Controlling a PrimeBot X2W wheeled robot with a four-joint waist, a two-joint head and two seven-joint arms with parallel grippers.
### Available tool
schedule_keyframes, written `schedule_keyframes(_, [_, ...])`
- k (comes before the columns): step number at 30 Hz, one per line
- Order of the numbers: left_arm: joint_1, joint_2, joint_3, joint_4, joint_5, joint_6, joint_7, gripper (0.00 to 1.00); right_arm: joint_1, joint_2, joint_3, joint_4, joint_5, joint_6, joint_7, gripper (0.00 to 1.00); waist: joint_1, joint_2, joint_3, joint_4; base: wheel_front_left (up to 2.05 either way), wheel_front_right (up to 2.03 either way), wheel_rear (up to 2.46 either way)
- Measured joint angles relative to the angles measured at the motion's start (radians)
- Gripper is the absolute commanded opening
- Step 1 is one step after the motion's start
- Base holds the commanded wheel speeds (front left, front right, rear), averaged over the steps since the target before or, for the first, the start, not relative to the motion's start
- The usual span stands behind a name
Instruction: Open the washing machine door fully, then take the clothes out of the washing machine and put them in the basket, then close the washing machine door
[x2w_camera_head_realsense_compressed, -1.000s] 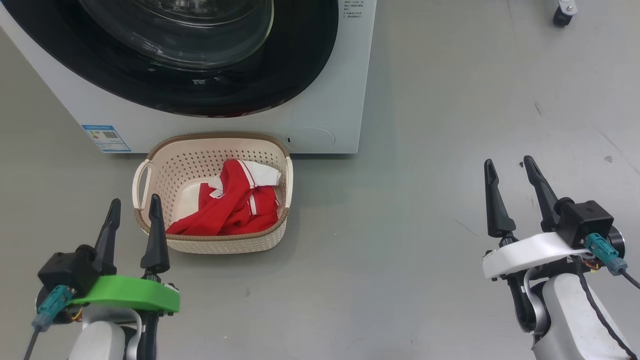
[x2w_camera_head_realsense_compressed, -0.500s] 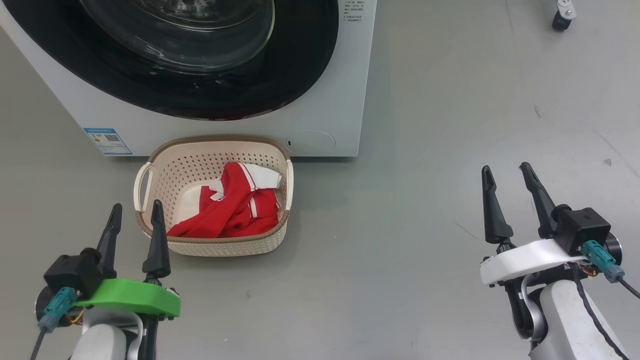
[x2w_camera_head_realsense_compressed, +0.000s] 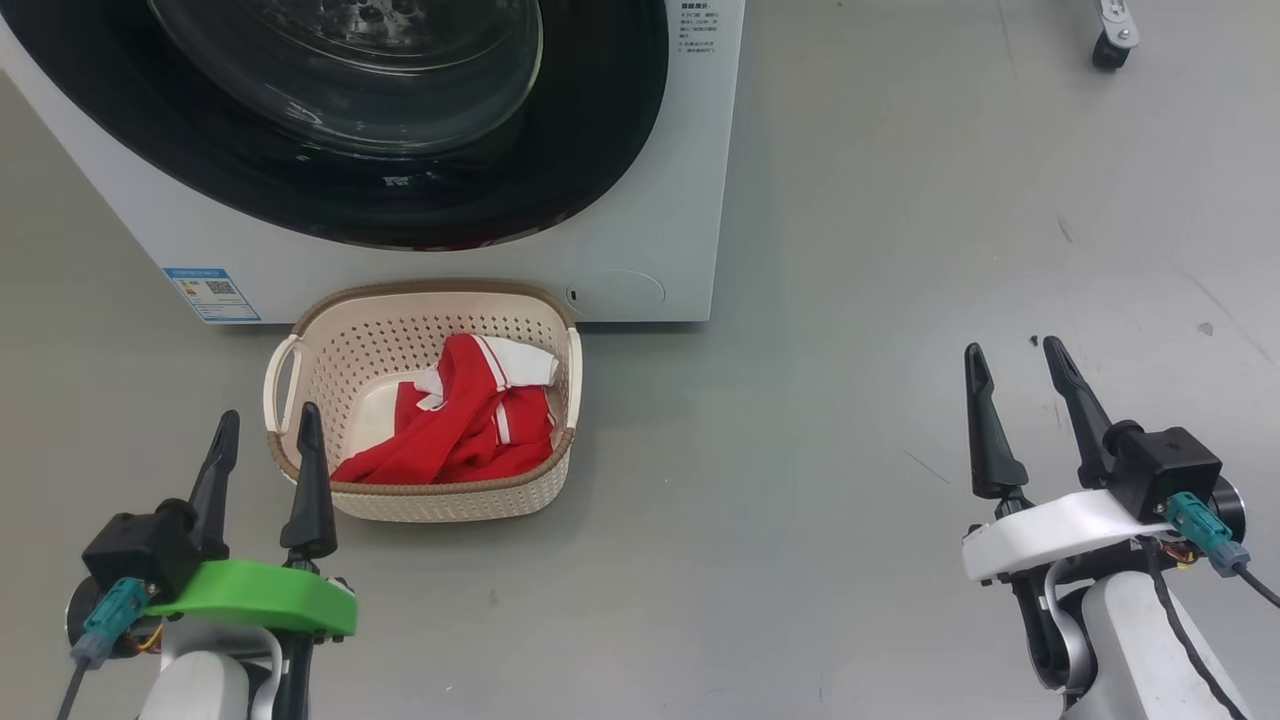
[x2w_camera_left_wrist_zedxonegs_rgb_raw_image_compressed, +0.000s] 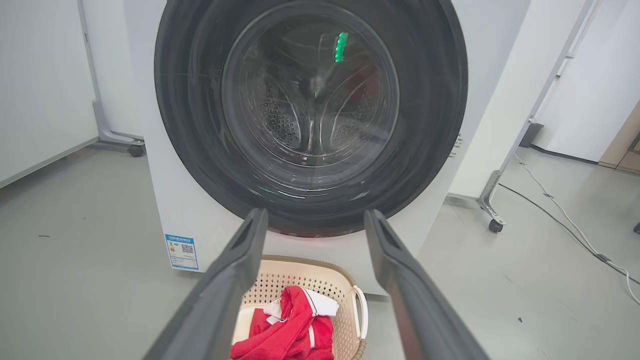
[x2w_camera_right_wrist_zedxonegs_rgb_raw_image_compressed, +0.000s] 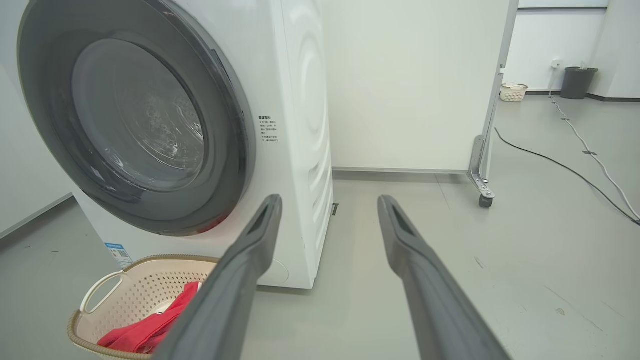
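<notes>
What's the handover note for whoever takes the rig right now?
Left hand: open, empty, held up higher than the basket.
Right hand: open, empty, above the floor off to the right.
The red clothes lie in the basket, which sits on the floor against the front of the washer.
Done: the washer door looks shut, and the drum seen through it looks empty.
Left: nothing obvious. Whether the door is latched can't be told.
</notes>
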Motion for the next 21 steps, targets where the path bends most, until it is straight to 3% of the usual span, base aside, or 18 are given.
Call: schedule_keyframes(21, [0.022,0.000,0.001,0.005,-0.015,0.000,0.000,1.00,0.019,0.015,-0.010,0.003,-0.016,0.021,0.000,1.00,0.0000,0.0000,-0.020,-0.003,0.00,0.00,0.00])
